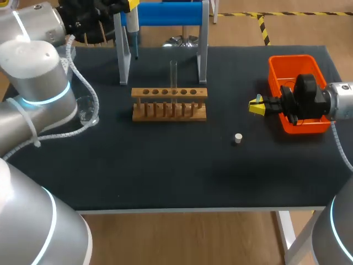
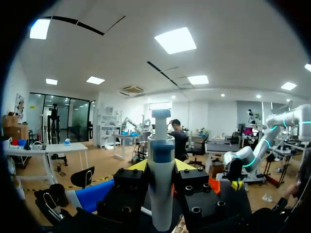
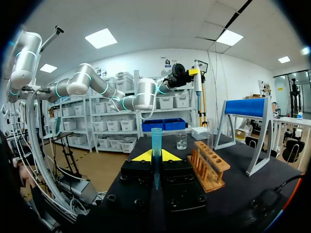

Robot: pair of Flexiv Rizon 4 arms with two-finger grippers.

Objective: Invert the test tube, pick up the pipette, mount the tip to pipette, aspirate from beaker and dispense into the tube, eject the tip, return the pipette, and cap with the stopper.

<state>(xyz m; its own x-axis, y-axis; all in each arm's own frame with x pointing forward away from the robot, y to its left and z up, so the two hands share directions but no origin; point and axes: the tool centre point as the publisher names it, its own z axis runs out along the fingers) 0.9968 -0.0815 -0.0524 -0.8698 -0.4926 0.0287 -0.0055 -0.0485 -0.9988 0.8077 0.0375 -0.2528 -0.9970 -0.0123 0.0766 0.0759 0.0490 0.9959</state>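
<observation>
The left gripper [image 2: 161, 167] is clamped on the pipette [image 2: 160, 179], its yellow fingertips [image 2: 138, 165] pressing the barrel from both sides. In the head view this gripper is up at the far edge of the table [image 1: 165, 171]. The pipette hangs down from it, close to the left leg of the blue-topped stand [image 1: 165, 14]. The right gripper [image 1: 255, 106] comes in from the right, with its wrist over the orange bin [image 1: 289, 59] and its fingers just past the bin's near-centre wall. Its wrist view shows the fingers closed on a blue tip [image 3: 156, 145], which stands upright between them with its wide mouth uppermost. The wooden rack [image 1: 169, 104] sits in the middle of the table in front of the stand, and the clear test tube [image 1: 173, 74] stands upright in one of its holes. The beaker [image 1: 87, 110] is on the table to the left of the rack, partly hidden behind the left arm. The small white stopper [image 1: 237, 138] lies alone on the cloth, between the rack and the bin and nearer the front.
</observation>
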